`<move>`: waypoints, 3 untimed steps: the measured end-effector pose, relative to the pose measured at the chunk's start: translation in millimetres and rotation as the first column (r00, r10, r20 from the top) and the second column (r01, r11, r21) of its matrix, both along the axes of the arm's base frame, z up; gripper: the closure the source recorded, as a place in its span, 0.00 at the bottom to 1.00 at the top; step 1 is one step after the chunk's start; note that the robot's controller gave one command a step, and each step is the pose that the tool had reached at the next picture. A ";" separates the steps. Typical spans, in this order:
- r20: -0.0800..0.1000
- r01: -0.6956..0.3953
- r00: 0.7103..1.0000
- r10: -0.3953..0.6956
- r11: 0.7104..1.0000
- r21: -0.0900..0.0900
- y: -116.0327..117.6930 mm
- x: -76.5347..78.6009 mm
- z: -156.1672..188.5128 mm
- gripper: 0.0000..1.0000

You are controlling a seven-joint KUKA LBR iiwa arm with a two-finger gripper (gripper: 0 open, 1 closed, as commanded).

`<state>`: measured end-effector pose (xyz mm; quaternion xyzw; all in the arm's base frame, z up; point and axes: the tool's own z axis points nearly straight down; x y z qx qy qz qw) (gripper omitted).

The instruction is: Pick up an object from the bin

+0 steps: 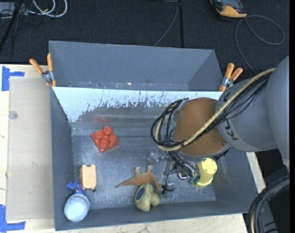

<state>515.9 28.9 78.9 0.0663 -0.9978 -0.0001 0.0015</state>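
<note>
Gripper (165,179) hangs low at 5 o'clock in the bin (119,155), orange dinosaur (139,179) just at its 9. Can't tell if it's open. I'd centre on the dino's body and stay clear of the olive toy (146,197).

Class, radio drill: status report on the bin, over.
Gripper low in right half of bin, beside orange toy dinosaur. Green toy and yellow toy close by.

— What do we see on the grey bin (123,159) floor?
— We see a red berry cluster (104,139) at ten o'clock, a tan block (88,176) at eight, a blue-and-white bottle (77,206) at seven, an orange dinosaur (140,179) just beside an olive toy (146,198) at six, and a yellow piece (206,171) at four.
</note>
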 end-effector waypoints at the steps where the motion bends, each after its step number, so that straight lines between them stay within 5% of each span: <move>1: -0.003 -0.023 1.000 0.023 1.000 -0.002 32.9 0.1 -15.5 0.00; 2: 0.001 -0.029 1.000 0.029 1.000 -0.001 43.0 1.6 -12.5 0.00; 3: -0.001 -0.379 0.925 0.379 0.925 0.000 34.4 4.7 2.3 1.00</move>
